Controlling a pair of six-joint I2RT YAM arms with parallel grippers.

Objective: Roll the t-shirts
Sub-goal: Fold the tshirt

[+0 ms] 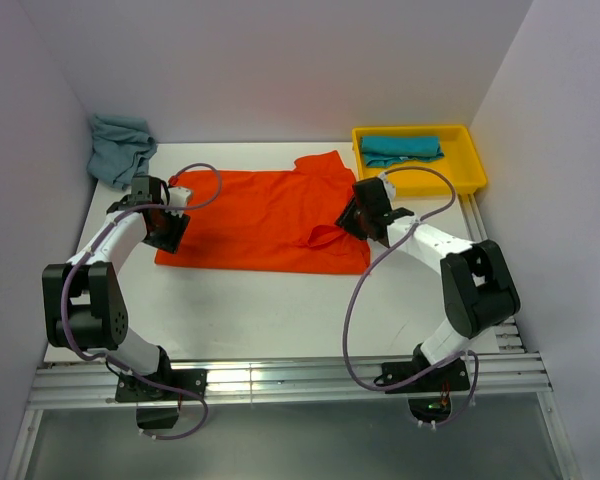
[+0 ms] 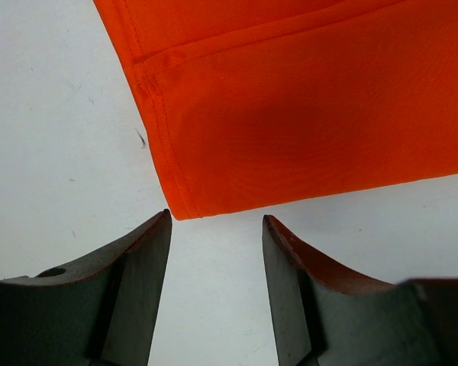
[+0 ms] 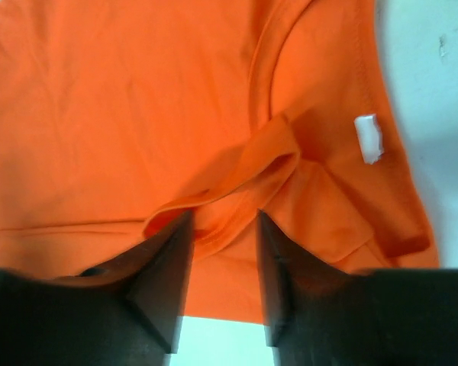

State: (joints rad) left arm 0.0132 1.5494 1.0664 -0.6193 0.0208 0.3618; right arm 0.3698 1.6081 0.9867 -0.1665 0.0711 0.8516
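Hovering with the left claw [image 2: 216, 217] gaping and empty, tips just short of a hemmed corner of the orange-red t-shirt [image 2: 313, 114]. Straddles a raised fold by the collar with the right claw [image 3: 221, 217], jaws partly apart; cannot tell whether pinched. Lies spread mid-frame on the white counter [image 1: 280, 310]. Further out: teal t-shirt [image 1: 400, 150] in the yellow tray [image 1: 430, 186], upper right; grey-blue t-shirt [image 1: 118, 148] crumpled, upper left.

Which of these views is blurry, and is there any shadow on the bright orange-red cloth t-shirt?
Right wrist view: the right gripper looks smeared and the bright orange-red cloth t-shirt slightly soft. Left wrist view: crisp stitching, a dim shadow patch on the cloth beyond the left gripper. Top view: even, soft light.
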